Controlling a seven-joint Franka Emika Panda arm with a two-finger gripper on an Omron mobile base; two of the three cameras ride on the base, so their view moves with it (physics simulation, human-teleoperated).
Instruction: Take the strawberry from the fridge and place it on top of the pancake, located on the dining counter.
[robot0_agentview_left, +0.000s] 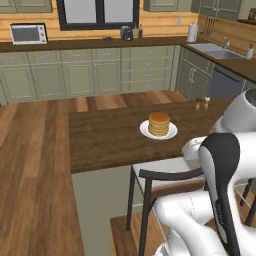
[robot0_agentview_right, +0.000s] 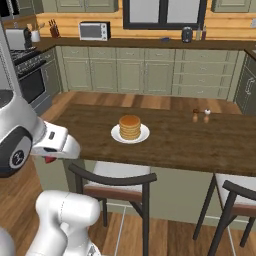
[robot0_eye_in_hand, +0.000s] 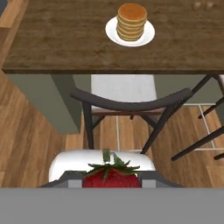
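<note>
In the hand view we see our two-finger gripper (robot0_eye_in_hand: 111, 181) clamped on the small red strawberry with green leaves (robot0_eye_in_hand: 111, 177), held between the finger tips at the view's bottom. We hang off the near long edge of the dark brown wooden dining counter (robot0_eye_in_hand: 65, 43), above a dark-framed chair with a pale seat (robot0_eye_in_hand: 127, 103). The stack of golden pancakes (robot0_eye_in_hand: 131, 22) sits on a round white plate (robot0_eye_in_hand: 148, 34) mid-counter, well apart from the berry, and 2 small shakers (robot0_agentview_right: 201, 116) stand farther toward the counter's far right.

Glossy white rounded arm (robot0_agentview_left: 200, 220) segments with dark joint bands and a round black joint cap.
</note>
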